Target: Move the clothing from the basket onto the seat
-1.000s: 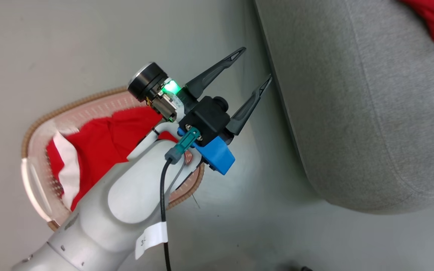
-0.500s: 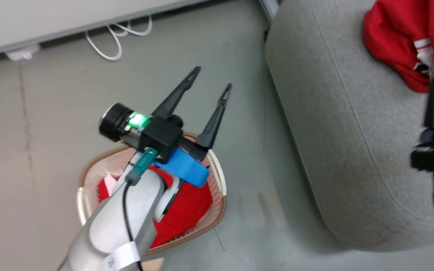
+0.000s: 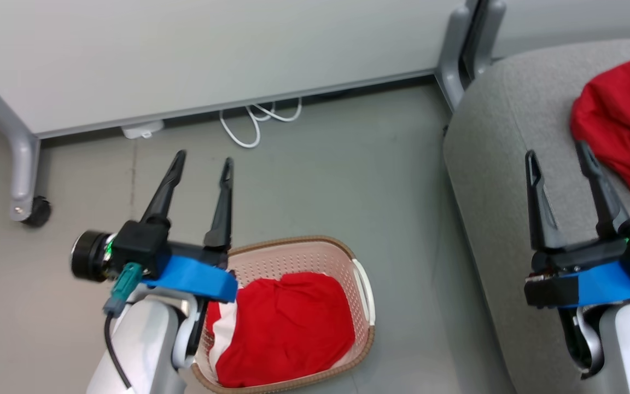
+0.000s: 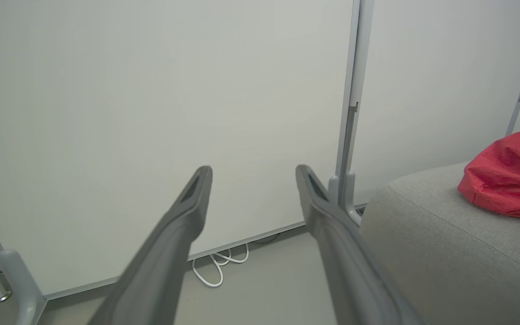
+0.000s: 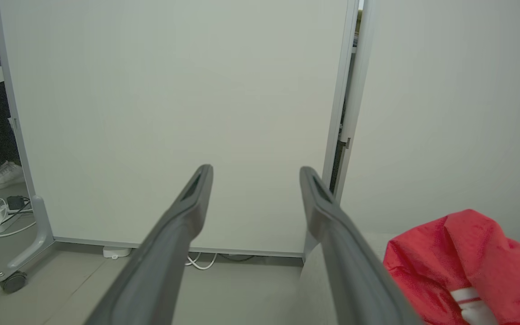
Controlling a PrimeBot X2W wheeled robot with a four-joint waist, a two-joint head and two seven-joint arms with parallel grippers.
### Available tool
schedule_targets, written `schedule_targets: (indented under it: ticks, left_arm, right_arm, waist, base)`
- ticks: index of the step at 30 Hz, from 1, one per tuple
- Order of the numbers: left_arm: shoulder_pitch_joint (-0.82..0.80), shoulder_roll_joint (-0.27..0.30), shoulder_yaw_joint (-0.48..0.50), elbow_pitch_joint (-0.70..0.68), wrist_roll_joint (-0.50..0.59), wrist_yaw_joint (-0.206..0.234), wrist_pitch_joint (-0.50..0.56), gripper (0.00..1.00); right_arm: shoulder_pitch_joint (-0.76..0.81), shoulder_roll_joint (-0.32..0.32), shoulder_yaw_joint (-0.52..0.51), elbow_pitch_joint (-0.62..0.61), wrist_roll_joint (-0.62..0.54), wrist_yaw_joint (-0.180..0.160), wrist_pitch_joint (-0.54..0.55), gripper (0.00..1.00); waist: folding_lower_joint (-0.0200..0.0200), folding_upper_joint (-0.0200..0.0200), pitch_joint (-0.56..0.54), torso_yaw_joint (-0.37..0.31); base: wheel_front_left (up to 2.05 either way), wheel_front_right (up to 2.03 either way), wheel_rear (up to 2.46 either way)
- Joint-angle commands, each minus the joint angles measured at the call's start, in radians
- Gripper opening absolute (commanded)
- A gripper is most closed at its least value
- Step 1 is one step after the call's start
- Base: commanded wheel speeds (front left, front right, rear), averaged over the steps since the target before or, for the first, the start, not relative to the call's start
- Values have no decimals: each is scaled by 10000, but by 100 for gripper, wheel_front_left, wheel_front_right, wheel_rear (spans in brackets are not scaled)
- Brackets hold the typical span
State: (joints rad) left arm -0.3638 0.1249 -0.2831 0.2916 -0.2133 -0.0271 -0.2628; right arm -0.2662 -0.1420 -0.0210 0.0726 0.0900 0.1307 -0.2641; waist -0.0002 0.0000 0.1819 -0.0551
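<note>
Since the left gripper (image 3: 204,158) and right gripper (image 3: 555,152) both hang open and empty, one red garment (image 3: 287,323) in the basket (image 3: 293,241), a second garment (image 3: 616,126) on the seat (image 3: 501,164), a sloppy grab might hook the rim too.

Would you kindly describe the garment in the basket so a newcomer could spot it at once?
Start at the light grey seat on the right of the head view; on the floor to its left stands a cream perforated basket with a brown rim. The garment is the bright red bundle with a white panel inside it, whereas the other red garment lies on the seat.
</note>
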Motion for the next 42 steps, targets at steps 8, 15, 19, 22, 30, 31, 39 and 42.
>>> schedule_targets:
  ticks: [8, 15, 19, 22, 30, 31, 39, 42]
  left_arm:
    - [1271, -262, 1238, -72, 359, -226, -28, 100]
    - [1882, -456, 1778, -64, 585, -439, -28, 100]
    - [2182, -543, 2033, 5, 704, -528, -28, 100]
    - [2350, -605, 2172, 57, 787, -605, -28, 100]
    - [2495, -700, 2360, 154, 957, -725, -28, 100]
    - [2500, -706, 2379, 152, 979, -740, -28, 100]
    - [2425, -735, 2453, 176, 1072, -791, -28, 100]
    - [2420, -742, 2477, 184, 1081, -814, -28, 100]
  right_arm:
    - [1006, 364, -72, 477, 17, 1, -7, 100]
    - [1545, 523, -179, 740, -53, 1, -8, 100]
    - [1800, 614, -295, 882, -33, 1, -6, 100]
    - [1953, 667, -331, 966, -56, 1, -6, 100]
    - [2167, 729, -448, 1087, -53, 1, -6, 100]
    - [2167, 731, -453, 1094, -57, 1, -6, 100]
    - [2172, 719, -458, 1119, -94, 1, -8, 100]
    - [2168, 703, -446, 1146, -84, 1, -8, 100]
  waist:
    - [2, 0, -806, 599]
    - [2, 0, -989, 729]
    - [2, 0, -1088, 799]
    - [2, 0, -1165, 845]
    - [2, 0, -1326, 937]
    - [2, 0, -1337, 939]
    - [2, 0, -1348, 986]
    - [2, 0, -1355, 1003]
  base:
    - [0, 0, 0]
    - [0, 0, 0]
    - [0, 0, 0]
    - [0, 0, 0]
    - [0, 0, 0]
    - [0, 0, 0]
    - [0, 0, 0]
    - [0, 0, 0]
